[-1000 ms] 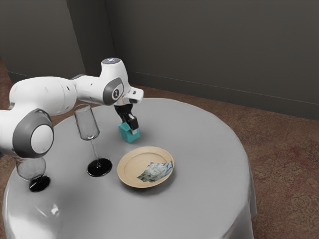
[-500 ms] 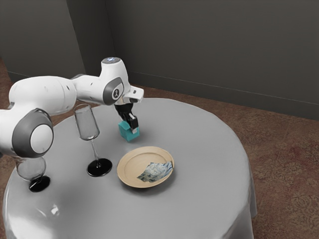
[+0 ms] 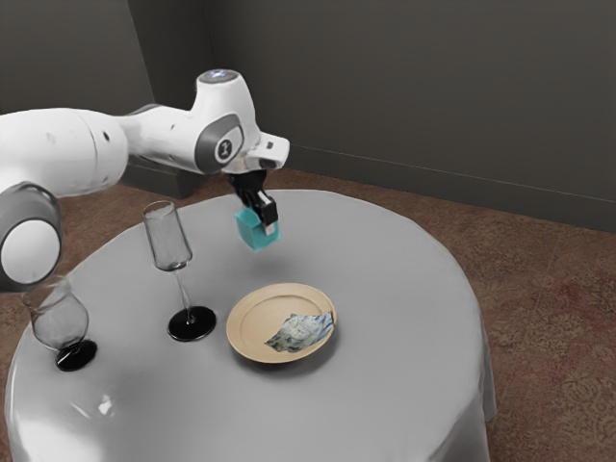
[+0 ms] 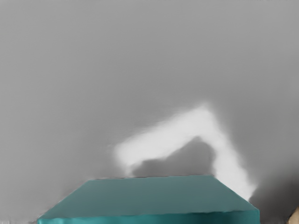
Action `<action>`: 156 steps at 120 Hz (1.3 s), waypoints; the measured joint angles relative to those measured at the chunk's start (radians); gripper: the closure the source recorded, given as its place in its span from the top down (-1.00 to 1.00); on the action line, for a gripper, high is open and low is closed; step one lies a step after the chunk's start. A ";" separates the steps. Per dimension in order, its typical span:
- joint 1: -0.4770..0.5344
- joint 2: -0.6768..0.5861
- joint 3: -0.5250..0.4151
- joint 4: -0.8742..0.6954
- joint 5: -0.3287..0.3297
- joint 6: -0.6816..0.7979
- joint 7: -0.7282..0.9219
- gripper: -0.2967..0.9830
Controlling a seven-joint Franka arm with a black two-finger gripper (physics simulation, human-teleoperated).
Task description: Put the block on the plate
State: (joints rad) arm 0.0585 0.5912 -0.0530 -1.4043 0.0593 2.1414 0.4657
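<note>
One teal block [image 3: 257,232] hung above the far part of the table [image 3: 395,289], grasped between both fingers of the gripper [image 3: 263,223]. Plate [image 3: 248,326] lay nearer, slightly to the exterior view's right; tall glass [image 3: 169,243] at left. Step in hand, by judgement: the carry. Next move called for a shift nearer and right, over the plate, then gentle lowering and release.

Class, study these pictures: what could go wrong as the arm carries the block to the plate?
The gripper holds the block above the table, so a slip could drop it. The crumpled patterned piece on the plate could leave it sitting tilted. The tall glass stands close beside the plate; a stray arm might tip it.
</note>
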 joint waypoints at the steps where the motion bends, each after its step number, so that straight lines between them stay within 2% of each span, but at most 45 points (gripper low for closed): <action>1: -0.003 -0.006 0.000 -0.006 0.000 0.000 -0.004 0.07; 31: -0.043 -0.126 -0.059 -0.183 -0.006 -0.005 -0.139 0.07; 52: -0.076 -0.211 -0.066 -0.337 -0.014 -0.001 -0.260 0.08; 67: -0.084 -0.223 -0.070 -0.395 -0.049 0.006 -0.344 0.08; 86: -0.096 -0.239 -0.070 -0.409 -0.071 0.007 -0.432 0.29; 102: -0.115 -0.298 -0.053 -0.406 -0.063 -0.007 -0.482 0.41; 131: -0.154 -0.438 0.038 -0.376 0.007 -0.090 -0.507 0.49; 156: -0.177 -0.565 0.050 -0.385 0.036 -0.169 -0.525 0.52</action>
State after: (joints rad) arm -0.1186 0.0262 -0.0033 -1.7895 0.0948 1.9728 -0.0589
